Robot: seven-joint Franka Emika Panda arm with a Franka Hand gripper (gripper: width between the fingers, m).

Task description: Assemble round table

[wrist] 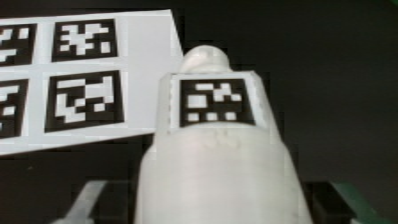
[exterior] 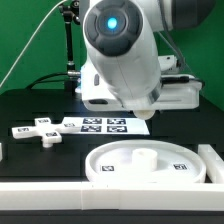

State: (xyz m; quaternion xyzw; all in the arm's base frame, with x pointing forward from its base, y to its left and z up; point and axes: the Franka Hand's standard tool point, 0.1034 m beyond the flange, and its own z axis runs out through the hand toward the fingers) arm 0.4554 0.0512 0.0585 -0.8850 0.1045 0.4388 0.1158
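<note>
In the wrist view my gripper [wrist: 217,203] is shut on the short white cylindrical leg [wrist: 217,140]. The leg carries a square tag and points away from the camera, above the dark table. One finger [wrist: 80,200] shows on each side of it. In the exterior view the arm's wrist [exterior: 120,50] hangs over the table's middle and hides the gripper and most of the leg. The large rimmed round disc [exterior: 175,170] lies at the front with a raised hub [exterior: 140,157] at its centre. The cross-shaped foot piece [exterior: 45,130] lies at the exterior view's left.
The marker board [exterior: 105,125] lies flat behind the disc, under the arm; it also shows in the wrist view [wrist: 71,80]. A long white border wall [exterior: 40,195] runs along the front and up the exterior view's right side [exterior: 212,160]. A white base block [exterior: 180,95] stands at the back.
</note>
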